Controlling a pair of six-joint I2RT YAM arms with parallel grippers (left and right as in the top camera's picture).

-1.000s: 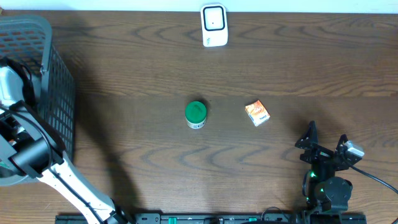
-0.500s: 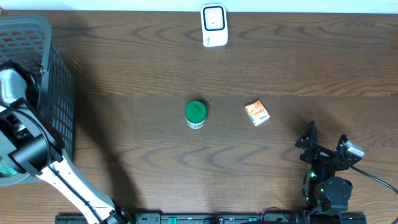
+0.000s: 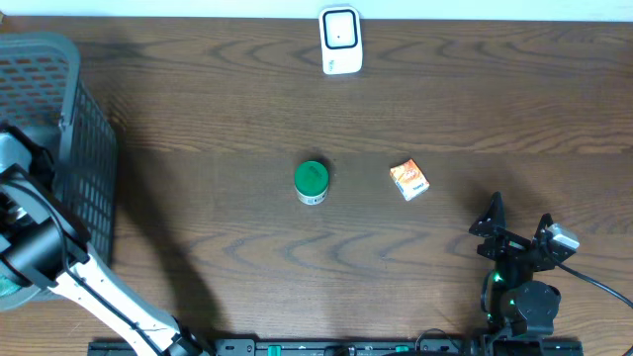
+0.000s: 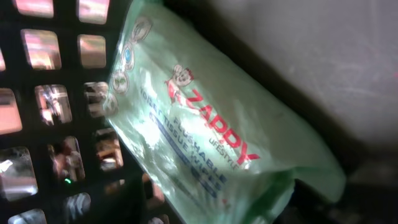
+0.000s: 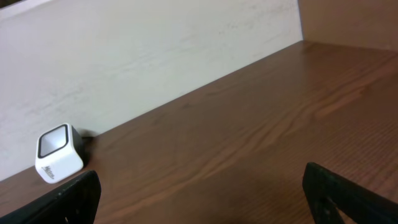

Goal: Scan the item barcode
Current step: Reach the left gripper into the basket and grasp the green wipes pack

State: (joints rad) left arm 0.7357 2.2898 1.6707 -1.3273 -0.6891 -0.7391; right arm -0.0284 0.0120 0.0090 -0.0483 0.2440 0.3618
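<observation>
Left arm (image 3: 40, 247) deep in the basket (image 3: 94, 138), a green wipes pack (image 4: 211, 143) against its mesh; the left gripper's state cannot be told. Right gripper (image 5: 199, 190) sits spread wide, facing the scanner (image 5: 58, 154)

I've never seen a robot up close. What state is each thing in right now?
basket: upright at the left edge of the table, pack inside.
wipes pack: lying in the basket against its mesh wall.
green-lidded jar: upright, lid on.
orange box: lying on the table, untouched.
scanner: standing at the table's back edge.
left arm: reaching into the basket, fingers hidden.
right fingers: wide open, empty.
</observation>
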